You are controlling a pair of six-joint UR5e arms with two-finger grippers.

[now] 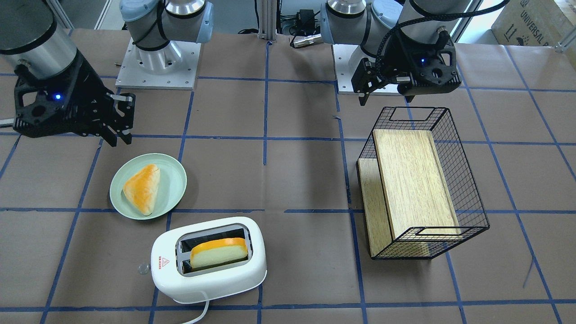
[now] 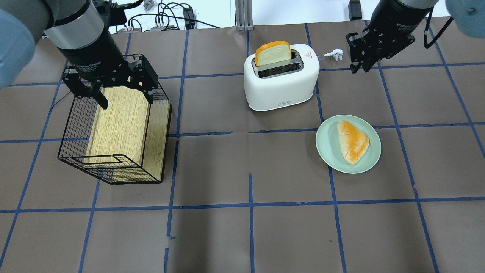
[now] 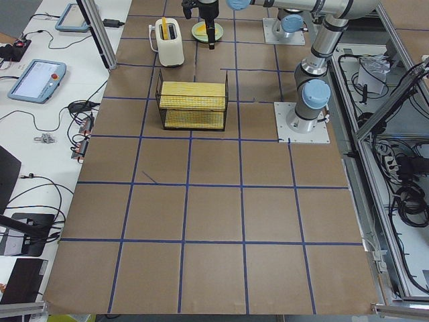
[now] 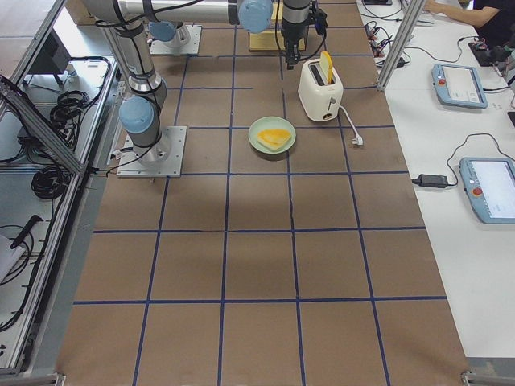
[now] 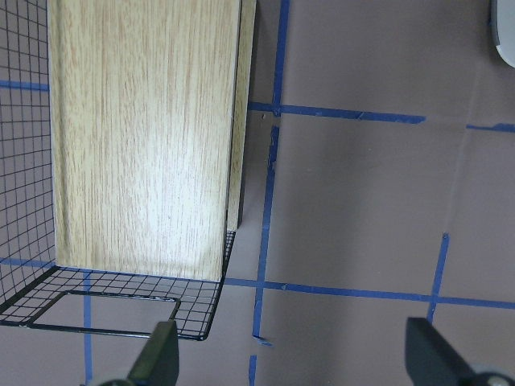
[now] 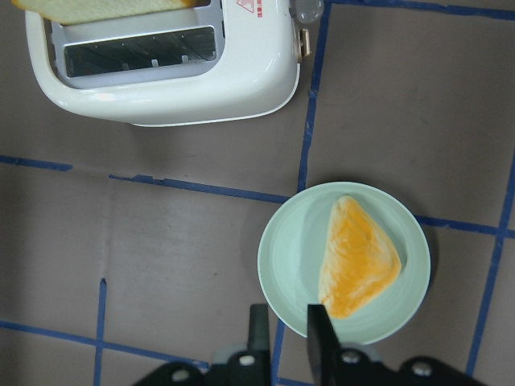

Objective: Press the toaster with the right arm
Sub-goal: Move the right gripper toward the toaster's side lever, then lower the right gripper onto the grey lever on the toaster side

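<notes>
Toaster point(image 1: 209, 258) at the operators' edge of the table, untouched; press not started.
Bread slice point(image 1: 219, 253) stands high out of one slot, so I judge the lever is up. Clear knob point(image 1: 144, 269) on the toaster's end face marks the press side, nothing near it. Right gripper point(image 1: 119, 140) hangs in the air over the robot-side rim of the green plate point(image 1: 175, 167), well apart from the toaster; the wrist view shows its fingers point(image 6: 257, 326) pinched to a slim gap, gripping nothing. Left gripper point(image 2: 125, 100) is spread wide and empty above the wire basket point(image 2: 72, 125), which holds a wooden board point(image 2: 119, 121); not involved. Left to do, as I read it: swing the right arm over to the knob end, line up above the lever, push down until the slice drops and latches. All of that is outstanding.
</notes>
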